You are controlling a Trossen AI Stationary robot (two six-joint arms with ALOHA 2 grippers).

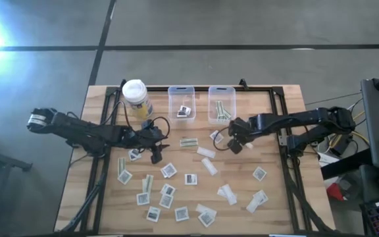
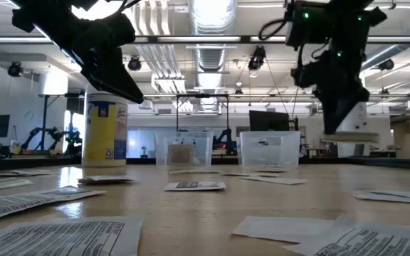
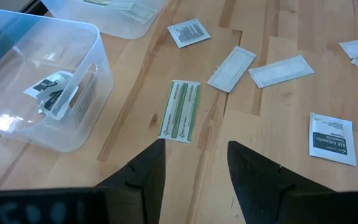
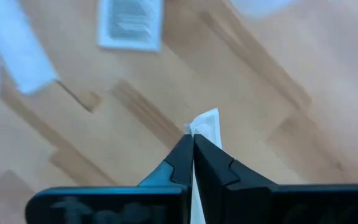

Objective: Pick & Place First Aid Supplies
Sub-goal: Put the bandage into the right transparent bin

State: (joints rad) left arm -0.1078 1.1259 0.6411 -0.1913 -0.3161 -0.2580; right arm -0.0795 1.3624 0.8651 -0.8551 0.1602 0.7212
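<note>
From above, many small white packets (image 1: 168,170) lie scattered over the front half of the worktop (image 1: 281,197); their print is too tiny to read.

Low view: the right gripper (image 2: 347,131) hangs above the wood.

Left wrist: the left gripper (image 3: 194,165) is partly open over a green-striped strip (image 3: 180,111).

Right wrist: the fingers are pressed together, pinching a white packet (image 4: 205,127).

You have a matt, planked wood table (image 1: 275,197) with visible grain. Both far bins (image 3: 73,124) are clear glossy plastic. The packets (image 3: 332,139) look like smooth matt paper; the gripper fingers (image 3: 257,180) are dark matt plastic.
</note>
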